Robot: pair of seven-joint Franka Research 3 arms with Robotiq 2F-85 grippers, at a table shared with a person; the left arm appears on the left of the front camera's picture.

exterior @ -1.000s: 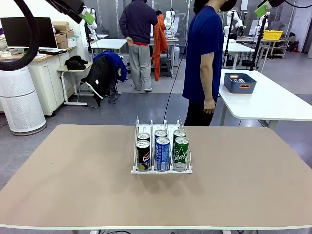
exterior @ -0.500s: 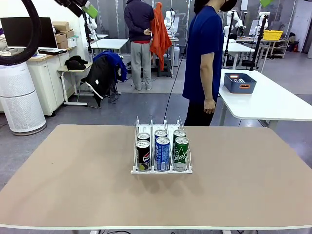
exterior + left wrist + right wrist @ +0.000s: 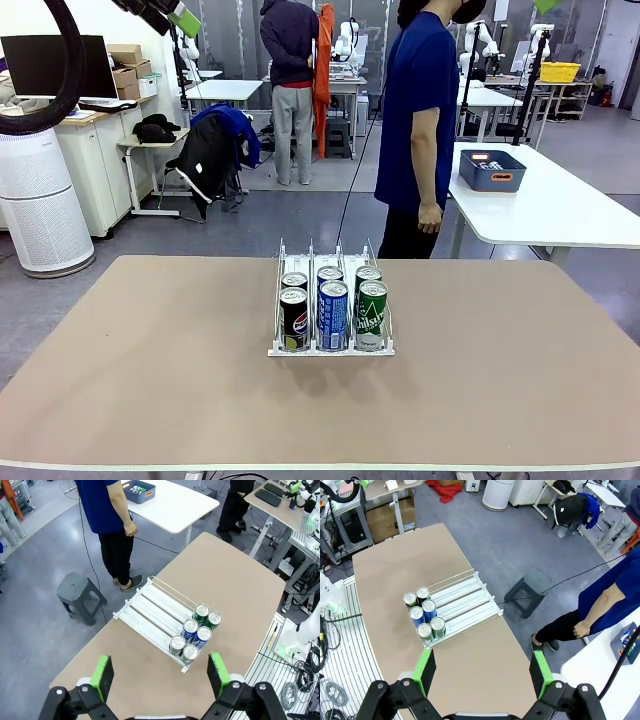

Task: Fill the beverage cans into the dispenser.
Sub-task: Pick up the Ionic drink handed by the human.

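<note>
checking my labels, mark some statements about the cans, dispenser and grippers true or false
1. Six beverage cans stand in the dispenser. True.
2. The green cans stand in the middle lane. False: the blue cans do; green ones stand on the robot's right.
3. The left gripper holds a can. False: it is open and empty, high above the table.
4. The right gripper is open. True.
5. The person's hand rests on the table. False: it hangs at the person's side.
</note>
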